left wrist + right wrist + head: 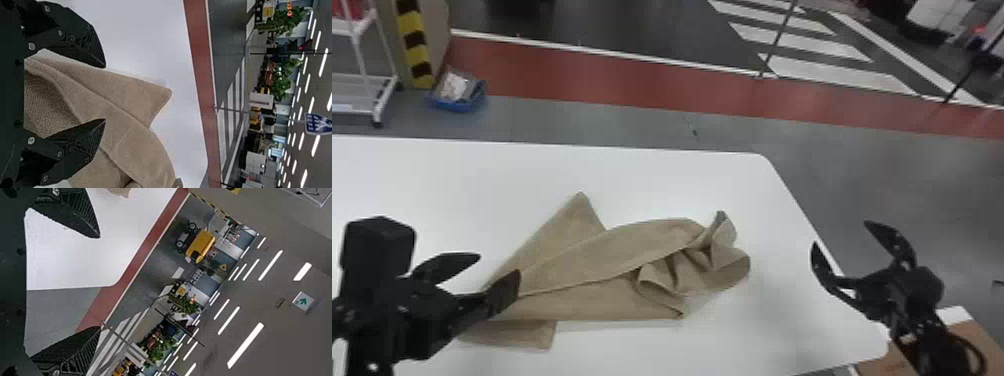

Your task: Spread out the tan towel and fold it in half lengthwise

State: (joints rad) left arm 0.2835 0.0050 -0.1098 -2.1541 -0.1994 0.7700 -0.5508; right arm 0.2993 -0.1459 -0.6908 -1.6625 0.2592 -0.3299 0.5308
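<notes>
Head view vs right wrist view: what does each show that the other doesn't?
Head view: the left gripper, its fingers apart, the blue bin on the floor and the white rack.

Right wrist view: the ceiling lights, a green arrow sign and a yellow machine.

Both: the right gripper, fingers also apart, the white table, the tan towel (just a bit at right wrist) and the red floor strip.

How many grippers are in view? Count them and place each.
2: the left gripper by the left end of the tan towel, the right gripper near the right edge of the white table.
</notes>
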